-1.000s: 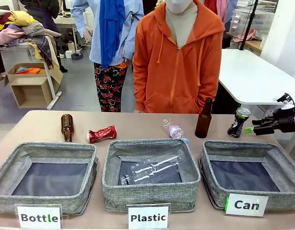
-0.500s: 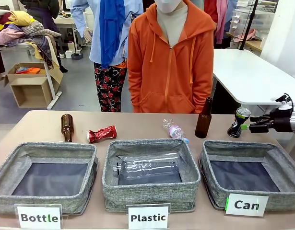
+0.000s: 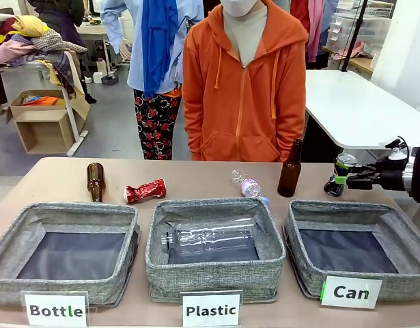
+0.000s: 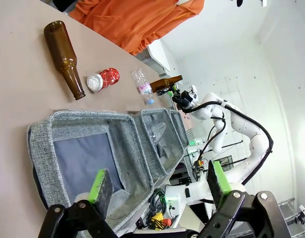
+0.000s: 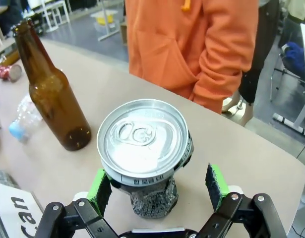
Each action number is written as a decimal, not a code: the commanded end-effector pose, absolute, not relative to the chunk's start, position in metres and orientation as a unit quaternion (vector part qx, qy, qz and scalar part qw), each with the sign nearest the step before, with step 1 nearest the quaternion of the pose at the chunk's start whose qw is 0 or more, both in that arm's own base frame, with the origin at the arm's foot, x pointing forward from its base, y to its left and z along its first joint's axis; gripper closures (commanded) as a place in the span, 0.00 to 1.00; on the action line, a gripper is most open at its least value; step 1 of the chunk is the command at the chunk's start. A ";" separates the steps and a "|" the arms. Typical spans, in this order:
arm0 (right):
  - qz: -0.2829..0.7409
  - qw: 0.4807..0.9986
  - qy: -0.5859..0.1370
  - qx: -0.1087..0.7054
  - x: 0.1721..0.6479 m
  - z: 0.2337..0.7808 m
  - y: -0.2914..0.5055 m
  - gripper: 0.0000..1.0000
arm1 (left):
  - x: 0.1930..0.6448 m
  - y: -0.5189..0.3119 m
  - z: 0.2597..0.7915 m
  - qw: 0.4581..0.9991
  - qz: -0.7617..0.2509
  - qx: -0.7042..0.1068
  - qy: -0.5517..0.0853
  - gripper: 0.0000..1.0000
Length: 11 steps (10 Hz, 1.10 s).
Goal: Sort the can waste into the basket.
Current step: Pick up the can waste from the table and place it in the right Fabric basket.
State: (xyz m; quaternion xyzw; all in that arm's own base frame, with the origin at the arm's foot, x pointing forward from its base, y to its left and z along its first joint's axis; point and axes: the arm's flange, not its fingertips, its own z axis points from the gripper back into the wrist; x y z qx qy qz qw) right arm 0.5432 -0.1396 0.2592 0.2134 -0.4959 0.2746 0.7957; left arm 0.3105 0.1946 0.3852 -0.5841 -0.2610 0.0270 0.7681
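Nearby, upright brown bottle (image 3: pixel 289 169) beside blue can (image 3: pixel 341 174), plastic bottle (image 3: pixel 247 184)

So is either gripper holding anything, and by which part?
Nothing is held: the right gripper stands open around the dented dark metal drink can, not gripping; the left gripper is open, empty.

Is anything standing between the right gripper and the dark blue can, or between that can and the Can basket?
Nothing visible does. The right gripper, jaws open, flanks the dark blue can. The upright brown bottle stands off to its side, and the Can basket lies open just nearer the robot.
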 end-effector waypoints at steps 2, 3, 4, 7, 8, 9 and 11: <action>0.277 0.764 -0.545 0.205 0.550 0.252 -0.132 0.00 | 0.309 0.197 0.386 0.767 0.015 -0.585 -0.264 0.00; 0.279 0.761 -0.545 0.216 0.550 0.252 -0.131 0.00 | 0.309 0.197 0.386 0.767 0.015 -0.585 -0.264 0.00; 0.292 0.755 -0.542 0.226 0.549 0.252 -0.130 0.49 | 0.309 0.197 0.386 0.767 0.015 -0.585 -0.264 0.00; 0.285 0.755 -0.543 0.233 0.549 0.253 -0.130 1.00 | 0.309 0.197 0.386 0.767 0.015 -0.585 -0.264 0.00; 0.282 0.754 -0.545 0.235 0.549 0.254 -0.131 1.00 | 0.309 0.197 0.386 0.767 0.015 -0.585 -0.264 0.00; 0.282 0.753 -0.546 0.235 0.547 0.256 -0.132 0.87 | 0.309 0.197 0.386 0.767 0.015 -0.585 -0.264 0.00; 0.290 0.750 -0.545 0.238 0.541 0.267 -0.138 1.00 | 0.309 0.197 0.386 0.767 0.015 -0.585 -0.264 0.00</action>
